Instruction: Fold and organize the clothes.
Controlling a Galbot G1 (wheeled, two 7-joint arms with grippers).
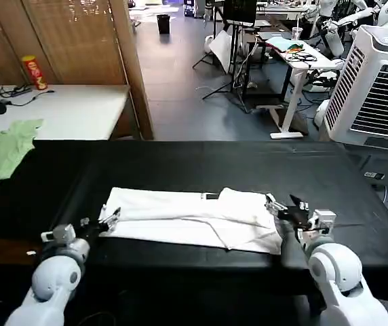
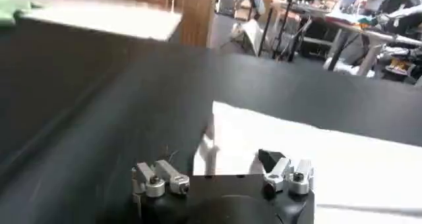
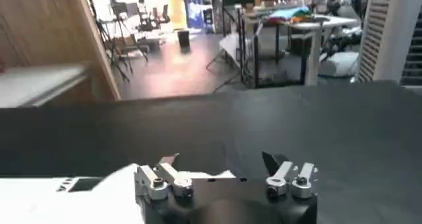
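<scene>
Black table [image 1: 201,159], cluttered workshop behind

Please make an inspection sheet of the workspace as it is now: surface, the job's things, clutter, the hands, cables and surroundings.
Surface: black table, mostly bare.
Job's things: white T-shirt lies folded into a long band near the front edge.
Clutter: pale green garment at the table's far left; red and yellow can on the white side table.
Hands: left hand open at the shirt's left end; right hand open at its right end.
Cables: black cable on the white side table.
Surroundings: wooden partition, white cooler unit, desks and stands behind.
</scene>
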